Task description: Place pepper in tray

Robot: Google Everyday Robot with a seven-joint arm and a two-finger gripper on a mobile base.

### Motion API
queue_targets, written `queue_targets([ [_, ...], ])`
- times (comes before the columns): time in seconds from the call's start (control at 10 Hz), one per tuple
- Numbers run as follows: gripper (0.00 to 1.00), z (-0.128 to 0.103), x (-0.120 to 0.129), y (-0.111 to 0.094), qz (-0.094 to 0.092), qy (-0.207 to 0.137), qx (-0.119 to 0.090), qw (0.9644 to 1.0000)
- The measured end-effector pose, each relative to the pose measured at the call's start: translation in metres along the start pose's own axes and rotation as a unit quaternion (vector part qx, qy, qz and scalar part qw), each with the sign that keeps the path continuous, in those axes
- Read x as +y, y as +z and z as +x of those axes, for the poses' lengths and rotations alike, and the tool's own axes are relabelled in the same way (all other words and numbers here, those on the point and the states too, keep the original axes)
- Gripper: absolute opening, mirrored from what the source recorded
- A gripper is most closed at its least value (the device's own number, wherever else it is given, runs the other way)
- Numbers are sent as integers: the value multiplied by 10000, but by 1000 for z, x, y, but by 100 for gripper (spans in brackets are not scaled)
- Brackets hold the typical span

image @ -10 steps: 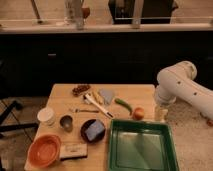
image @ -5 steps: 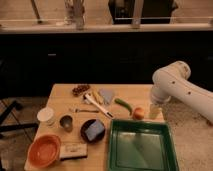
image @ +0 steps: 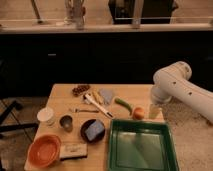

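1. The pepper [image: 123,105] lies flat on the wooden table [image: 62,95]. It is not in the tray [image: 113,148] yet. From the middle of the tray, the pepper is at about 11 o'clock, just past the tray's far rim.
2. The gripper [image: 155,111] hangs down from the big white arm [image: 172,82] at the table's right edge. From the pepper, it is at about 4 o'clock, near but not touching.
3. I cannot tell if the gripper is open or shut. I cannot tell if it has hold of anything either.
4. A round orange ball [image: 138,113] sits between the gripper and the pepper, just beside both. I think the gripper could bump it on the way in. Then the ball could roll off the table or push the pepper away.
5. The gripper could also grab the ball by mistake, because it is closer than the pepper.
6. The pepper is thin, bent and shiny. I think it could slip out of a pinch or spin away if it is squeezed near its tip.
7. Some long kitchen tools [image: 97,102] lie at about 9 o'clock from the pepper. A push that way could slide it into them.
8. If the pepper is let go too early, it could land on the tray's rim and fall outside.
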Motion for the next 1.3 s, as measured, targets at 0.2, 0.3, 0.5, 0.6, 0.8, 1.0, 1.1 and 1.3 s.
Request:
queue_targets([
  [0.2,80,-19,-12,11,137,800,-115,9966],
  [0.3,80,-28,-20,19,151,1103,-186,9936],
  [0.5,80,-43,-27,36,75,1518,-343,9878],
  [0.6,80,-46,-30,40,20,1619,-396,9860],
  [0.8,80,-47,-29,42,-36,1660,-426,9852],
  [1.0,80,-47,-29,42,-39,1655,-427,9853],
  [1.1,80,-47,-29,42,-40,1655,-427,9853],
  [1.3,80,-46,-30,42,27,1738,-494,9835],
])
